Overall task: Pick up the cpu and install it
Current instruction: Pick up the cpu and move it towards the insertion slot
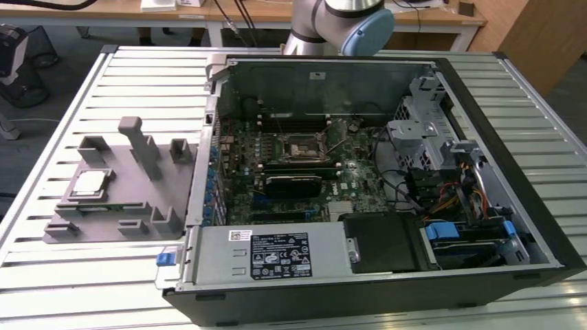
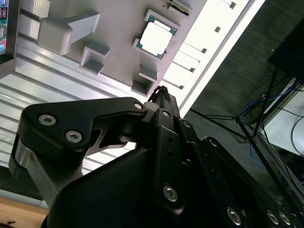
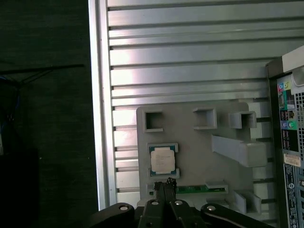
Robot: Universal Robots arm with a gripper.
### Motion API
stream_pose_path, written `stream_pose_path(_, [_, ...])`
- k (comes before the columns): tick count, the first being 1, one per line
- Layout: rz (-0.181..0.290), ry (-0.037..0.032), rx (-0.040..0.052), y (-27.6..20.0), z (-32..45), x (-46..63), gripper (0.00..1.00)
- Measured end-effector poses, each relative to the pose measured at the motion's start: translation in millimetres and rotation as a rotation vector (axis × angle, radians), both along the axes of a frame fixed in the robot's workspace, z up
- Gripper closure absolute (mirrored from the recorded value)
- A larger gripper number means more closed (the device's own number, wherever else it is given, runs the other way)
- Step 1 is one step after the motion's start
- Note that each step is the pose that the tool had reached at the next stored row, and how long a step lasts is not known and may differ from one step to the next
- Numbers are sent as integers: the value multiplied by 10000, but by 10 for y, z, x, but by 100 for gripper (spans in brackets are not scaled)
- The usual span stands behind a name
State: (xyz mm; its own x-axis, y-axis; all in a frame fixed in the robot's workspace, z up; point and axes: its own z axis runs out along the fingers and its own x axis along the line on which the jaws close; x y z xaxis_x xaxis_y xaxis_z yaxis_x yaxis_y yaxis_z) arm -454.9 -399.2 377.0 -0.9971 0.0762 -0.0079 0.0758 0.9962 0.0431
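Slatted table [image 1: 92, 275], cpu [image 3: 162, 159] on fixture [image 3: 190, 142], below tool [image 3: 166, 184]

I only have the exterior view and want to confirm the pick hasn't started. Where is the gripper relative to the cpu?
Observer: In the first wrist view the gripper points down at the grey fixture, its tip just beside the cpu and apart from it.
Operator: Is it holding anything?
Observer: No. In both wrist views its jaws look shut together with nothing between them.
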Motion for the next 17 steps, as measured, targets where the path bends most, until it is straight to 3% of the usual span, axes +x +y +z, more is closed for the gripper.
stream_pose_path(17, [0, 0, -7, 0, -48, 0, 89])
